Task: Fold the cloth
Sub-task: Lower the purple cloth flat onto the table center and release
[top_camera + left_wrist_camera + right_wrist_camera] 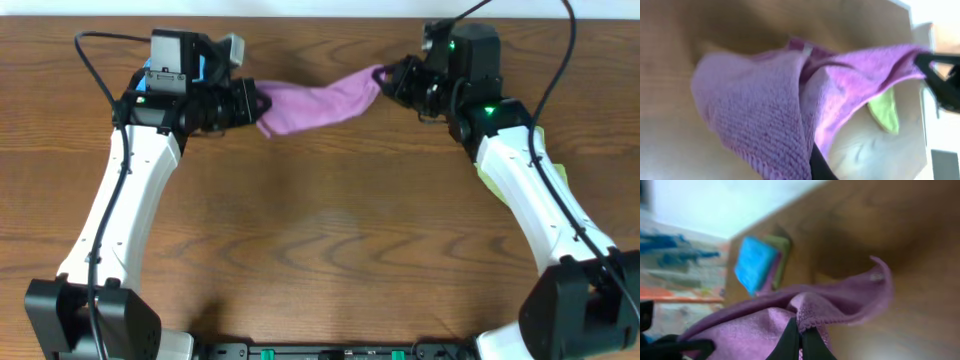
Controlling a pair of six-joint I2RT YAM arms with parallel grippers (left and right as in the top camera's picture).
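A purple cloth [315, 104] hangs stretched between my two grippers above the far part of the wooden table. My left gripper [256, 103] is shut on its left end. My right gripper [384, 77] is shut on its right corner. In the left wrist view the cloth [765, 105] fills the middle of the frame in loose folds, with a dark fingertip showing under it. In the right wrist view the two dark fingers [800, 332] pinch the hem of the cloth [830, 305].
A yellow-green cloth [548, 160] lies under the right arm and also shows in the left wrist view [885, 111]. A stack of blue and green cloths [760, 262] sits near the left arm, blue edge in the overhead view [203, 68].
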